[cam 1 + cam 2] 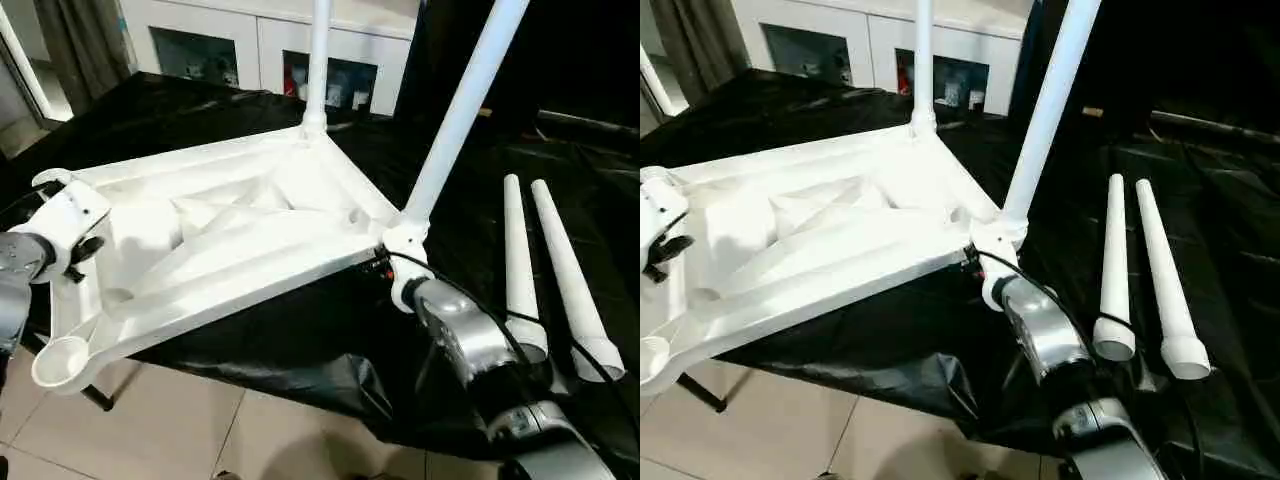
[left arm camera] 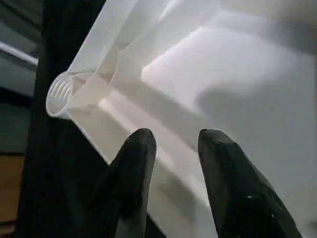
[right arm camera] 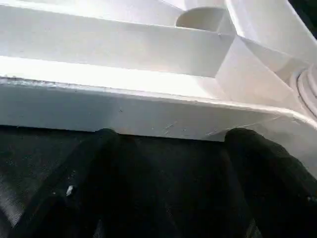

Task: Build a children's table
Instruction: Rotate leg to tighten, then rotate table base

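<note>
The left gripper [image 2: 173,144] hovers with fingers parted over the table top's [image 1: 230,240] left end, holding nothing. The right gripper [image 3: 168,136], spread wide, sits against the rim below a fitted leg [image 1: 460,110]. Two loose legs [image 1: 545,270] lie on the black sheet [image 1: 330,330].
</note>
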You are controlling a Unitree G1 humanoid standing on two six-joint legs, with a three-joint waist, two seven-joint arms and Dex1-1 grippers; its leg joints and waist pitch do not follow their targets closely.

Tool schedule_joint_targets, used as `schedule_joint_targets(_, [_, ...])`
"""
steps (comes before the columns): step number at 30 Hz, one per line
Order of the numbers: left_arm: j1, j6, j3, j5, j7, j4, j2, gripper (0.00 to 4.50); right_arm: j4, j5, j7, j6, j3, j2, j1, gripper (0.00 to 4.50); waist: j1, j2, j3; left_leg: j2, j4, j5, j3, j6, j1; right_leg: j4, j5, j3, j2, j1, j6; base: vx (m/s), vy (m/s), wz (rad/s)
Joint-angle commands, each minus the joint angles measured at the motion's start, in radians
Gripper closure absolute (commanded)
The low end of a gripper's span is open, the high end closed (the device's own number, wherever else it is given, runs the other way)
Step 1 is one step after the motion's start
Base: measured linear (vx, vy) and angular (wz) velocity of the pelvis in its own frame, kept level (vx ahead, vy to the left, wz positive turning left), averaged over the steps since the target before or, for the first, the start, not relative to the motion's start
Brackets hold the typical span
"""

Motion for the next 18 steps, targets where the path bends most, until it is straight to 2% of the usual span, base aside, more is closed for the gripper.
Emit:
schedule_joint_targets(1, [-0.004,0.007,-0.004,0.017,0.016,-0.01,0.019,2.74,0.019,-0.004,-0.01,-0.017,-0.015,0.001,-0.017,0.67,0.001,0.024,-0.068,0.026,-0.076,-0.208,-0.013,-0.031,0.019,-0.053,-0.171,0.047,-0.044,0.047,-0.223,0.0,0.0,0.0])
schedule_joint_targets(3, [-0.015,0.0,0.006,0.042,0.089,0.01,0.03,2.74,0.061,-0.01,-0.018,-0.039,-0.02,0.009,-0.035,0.67,0.0,0.02,-0.069,0.025,-0.075,-0.22,-0.014,-0.031,0.018,-0.052,-0.18,0.046,-0.043,0.046,-0.217,0.0,0.0,0.0])
schedule_joint_targets(6, [-0.019,0.002,0.0,0.055,0.104,0.014,0.038,2.74,0.081,-0.014,-0.019,-0.051,-0.023,0.013,-0.042,0.67,-0.001,0.02,-0.069,0.025,-0.075,-0.233,-0.015,-0.031,0.018,-0.056,-0.209,0.046,-0.044,0.045,-0.211,0.0,0.0,0.0])
schedule_joint_targets(14, [0.021,0.013,-0.065,0.036,0.005,0.026,0.034,2.74,0.149,-0.025,-0.02,-0.097,-0.019,0.016,-0.064,0.67,0.0,0.022,-0.071,0.025,-0.073,-0.222,-0.015,-0.034,0.018,-0.051,-0.184,0.046,-0.043,0.044,-0.223,0.0,0.0,0.0])
schedule_joint_targets(18, [0.04,0.012,-0.085,0.023,-0.022,0.01,0.022,2.74,0.172,-0.026,-0.02,-0.114,-0.021,0.024,-0.074,0.67,-0.002,0.024,-0.07,0.026,-0.074,-0.243,-0.015,-0.037,0.019,-0.053,-0.193,0.046,-0.043,0.043,-0.226,0.0,0.0,0.0])
